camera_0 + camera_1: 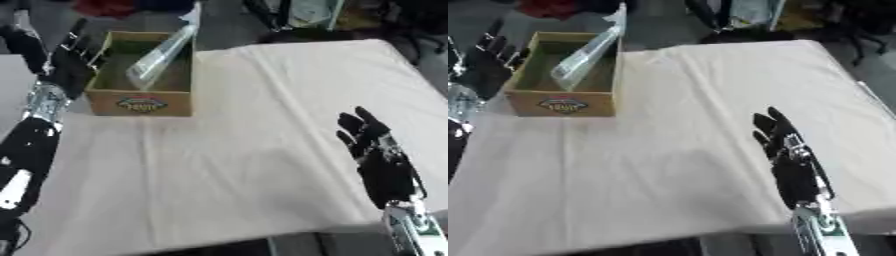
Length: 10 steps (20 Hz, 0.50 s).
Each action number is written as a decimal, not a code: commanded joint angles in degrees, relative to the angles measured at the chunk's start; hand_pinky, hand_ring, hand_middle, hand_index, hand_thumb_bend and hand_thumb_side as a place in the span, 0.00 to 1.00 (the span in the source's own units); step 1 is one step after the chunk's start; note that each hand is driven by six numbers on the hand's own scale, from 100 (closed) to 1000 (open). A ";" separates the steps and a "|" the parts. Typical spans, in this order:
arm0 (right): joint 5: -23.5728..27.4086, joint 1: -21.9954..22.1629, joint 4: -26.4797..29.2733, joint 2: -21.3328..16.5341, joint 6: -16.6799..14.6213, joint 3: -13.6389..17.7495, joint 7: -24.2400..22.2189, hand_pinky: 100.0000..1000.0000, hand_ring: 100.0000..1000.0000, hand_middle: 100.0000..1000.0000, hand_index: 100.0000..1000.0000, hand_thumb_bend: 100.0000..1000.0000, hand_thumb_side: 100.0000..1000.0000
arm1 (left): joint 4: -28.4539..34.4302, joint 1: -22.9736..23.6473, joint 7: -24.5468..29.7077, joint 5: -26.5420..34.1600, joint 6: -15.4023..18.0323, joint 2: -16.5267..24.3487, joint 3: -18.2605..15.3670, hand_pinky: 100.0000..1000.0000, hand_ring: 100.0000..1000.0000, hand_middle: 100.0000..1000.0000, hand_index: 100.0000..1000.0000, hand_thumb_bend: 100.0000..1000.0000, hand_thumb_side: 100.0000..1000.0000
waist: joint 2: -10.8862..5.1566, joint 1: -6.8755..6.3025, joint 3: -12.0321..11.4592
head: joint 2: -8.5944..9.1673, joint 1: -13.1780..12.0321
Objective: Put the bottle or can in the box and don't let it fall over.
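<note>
A clear plastic bottle (162, 54) leans tilted inside the open cardboard box (140, 103), its top resting against the box's far right corner. My left hand (72, 59) is just left of the box, fingers straight and apart from the bottle. At the lower right my right hand (378, 152) rests open above the white table, fingers pointing up, holding nothing.
The box stands at the far left of the white cloth-covered table (254, 150), close to its far edge. Dark chair legs and clutter (289, 17) lie on the floor beyond the far edge. A red object (101, 7) shows behind the box.
</note>
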<state>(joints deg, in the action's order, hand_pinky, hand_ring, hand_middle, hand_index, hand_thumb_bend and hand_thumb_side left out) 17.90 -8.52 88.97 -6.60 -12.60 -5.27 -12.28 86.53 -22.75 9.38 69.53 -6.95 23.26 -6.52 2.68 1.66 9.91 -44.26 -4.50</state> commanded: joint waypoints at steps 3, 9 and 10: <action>-0.12 0.81 0.54 -2.26 -0.25 0.85 0.74 1.00 0.98 0.85 0.96 0.00 0.77 | 16.91 8.81 -2.04 -1.61 1.79 -2.64 -1.59 0.52 0.21 0.17 1.00 0.47 0.91 | -1.37 -0.57 -2.37 | 0.14 1.98; -0.06 1.81 0.35 -2.62 -0.37 1.15 1.13 1.00 0.98 0.85 0.96 0.00 0.78 | 21.24 17.43 -3.61 -9.02 0.60 -10.12 -2.62 0.52 0.20 0.18 1.00 0.48 0.94 | -2.10 -0.53 -4.75 | 0.14 5.51; -0.06 1.84 0.32 -2.60 -0.35 1.06 1.07 1.00 0.98 0.85 0.96 0.00 0.77 | 21.19 17.71 -3.52 -9.54 0.03 -10.47 -2.25 0.52 0.21 0.19 1.00 0.47 0.95 | -2.20 -0.50 -4.78 | 0.14 5.66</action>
<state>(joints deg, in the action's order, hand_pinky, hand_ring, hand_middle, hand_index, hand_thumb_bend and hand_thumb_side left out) 17.90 -6.34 88.87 -8.09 -12.87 -4.53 -11.32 106.22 -4.68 6.05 61.11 -6.47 12.99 -8.51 1.08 1.22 5.11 -44.26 0.64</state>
